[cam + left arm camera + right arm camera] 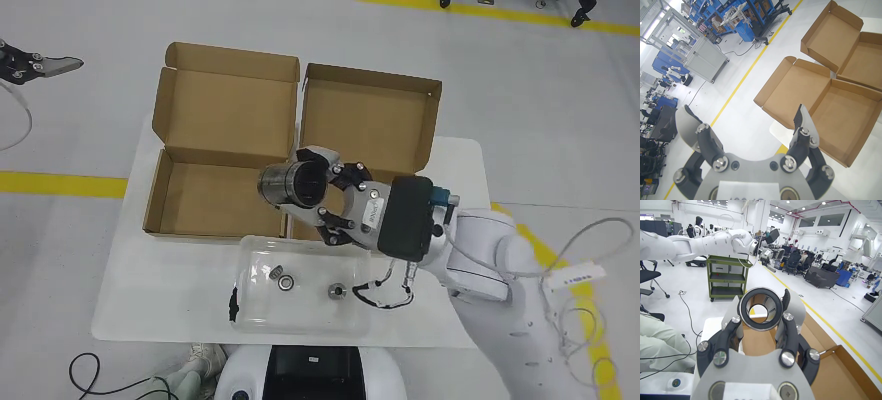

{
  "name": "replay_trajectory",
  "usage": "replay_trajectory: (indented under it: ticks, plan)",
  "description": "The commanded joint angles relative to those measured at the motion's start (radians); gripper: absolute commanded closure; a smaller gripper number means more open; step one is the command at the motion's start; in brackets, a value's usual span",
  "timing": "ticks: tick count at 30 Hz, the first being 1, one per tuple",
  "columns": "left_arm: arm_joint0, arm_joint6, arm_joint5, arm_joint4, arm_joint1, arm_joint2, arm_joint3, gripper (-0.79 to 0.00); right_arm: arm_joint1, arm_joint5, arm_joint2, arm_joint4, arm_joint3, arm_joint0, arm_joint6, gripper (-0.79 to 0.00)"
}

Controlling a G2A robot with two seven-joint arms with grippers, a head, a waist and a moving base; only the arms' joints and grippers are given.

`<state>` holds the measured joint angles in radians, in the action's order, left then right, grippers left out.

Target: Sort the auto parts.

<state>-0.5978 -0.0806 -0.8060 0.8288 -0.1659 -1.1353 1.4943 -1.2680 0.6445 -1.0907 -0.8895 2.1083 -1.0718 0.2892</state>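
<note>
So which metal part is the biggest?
The hollow cylinder clamped in the right gripper, above the cardboard boxes. The other parts are small and lie in the clear tray.

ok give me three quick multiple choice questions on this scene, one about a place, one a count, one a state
1. Where is the large metal ring?
A) on the floor
B) in the right gripper
C) under the table

2. How many cardboard boxes lie open?
A) two
B) one
C) four

3. The left gripper is:
A) shut on a part
B) shut on a flap
C) open and empty

Answers: 1 B, its fingers clamp the ring; 2 A, they sit side by side on the table; 3 C, its fingers are spread with nothing between them.
</note>
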Motion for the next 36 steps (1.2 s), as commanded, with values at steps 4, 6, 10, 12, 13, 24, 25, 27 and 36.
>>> replay_trajectory:
  ticks: [4,6,10,12,13,24,25,27,36]
  plan:
    - [0.0,0.0,0.0,0.0,0.0,0.0,0.0,-0.785,-0.007,-0.031,0.01,0.062,-0.005,0.08,0.014,0.0]
    - [0.0,0.0,0.0,0.0,0.0,0.0,0.0,-0.785,-0.01,-0.042,0.015,0.075,-0.003,0.106,0.02,0.0]
    - [0.0,0.0,0.0,0.0,0.0,0.0,0.0,-0.785,-0.013,-0.064,0.019,0.085,0.004,0.138,0.032,0.0]
    - [0.0,0.0,0.0,0.0,0.0,0.0,0.0,-0.785,-0.013,-0.069,0.018,0.088,0.006,0.143,0.034,0.0]
    - [0.0,0.0,0.0,0.0,0.0,0.0,0.0,-0.785,-0.013,-0.071,0.017,0.088,0.006,0.143,0.035,0.0]
    - [0.0,0.0,0.0,0.0,0.0,0.0,0.0,-0.785,-0.009,-0.053,0.013,0.051,-0.009,0.101,0.008,0.0]
    - [0.0,0.0,0.0,0.0,0.0,0.0,0.0,-0.785,-0.008,-0.049,0.011,0.047,-0.009,0.09,-0.004,0.0]
    - [0.0,0.0,0.0,0.0,0.0,0.0,0.0,-0.785,-0.005,-0.034,0.007,0.03,-0.008,0.063,-0.029,0.0]
    - [0.0,0.0,0.0,0.0,0.0,0.0,0.0,-0.785,0.006,-0.034,0.009,-0.16,-0.029,-0.067,-0.088,0.0]
